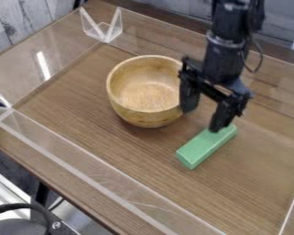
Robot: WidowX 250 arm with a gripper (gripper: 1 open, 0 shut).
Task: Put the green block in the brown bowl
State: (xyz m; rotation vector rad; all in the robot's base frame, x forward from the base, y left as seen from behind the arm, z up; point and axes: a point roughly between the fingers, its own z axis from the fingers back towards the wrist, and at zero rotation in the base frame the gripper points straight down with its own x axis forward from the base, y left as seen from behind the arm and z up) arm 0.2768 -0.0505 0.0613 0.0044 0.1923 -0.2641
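Claw (204, 117): open, its 2 fingers spread wide; nothing is gripped. It hangs at the far end of the green block, 1 finger on the side towards the brown bowl and 1 by the block's far end. Whether either finger touches the block, I cannot tell.
Green block (208, 147): on the tabletop (118, 172), outside the bowl, lying flat and slanting. Its near end is in plain sight; the far end sits close under the claw.
Brown bowl (147, 117): upright, to the left of the block in the view, just beside the claw. The part of its inside that shows holds nothing.
Done: 0 of the block's moves, by the look of it. The claw is near its target with room between the fingers, so the approach seems well along, and that is about all.
Left: 4 steps, as I judge it: settle the fingers on either side of the block, close on it, lift it over the bowl's thick rim, let go inside.
Carry: short, since block and bowl lie near each other.
Overall: early; the task is not complete until the 1 block rests in the 1 bowl.
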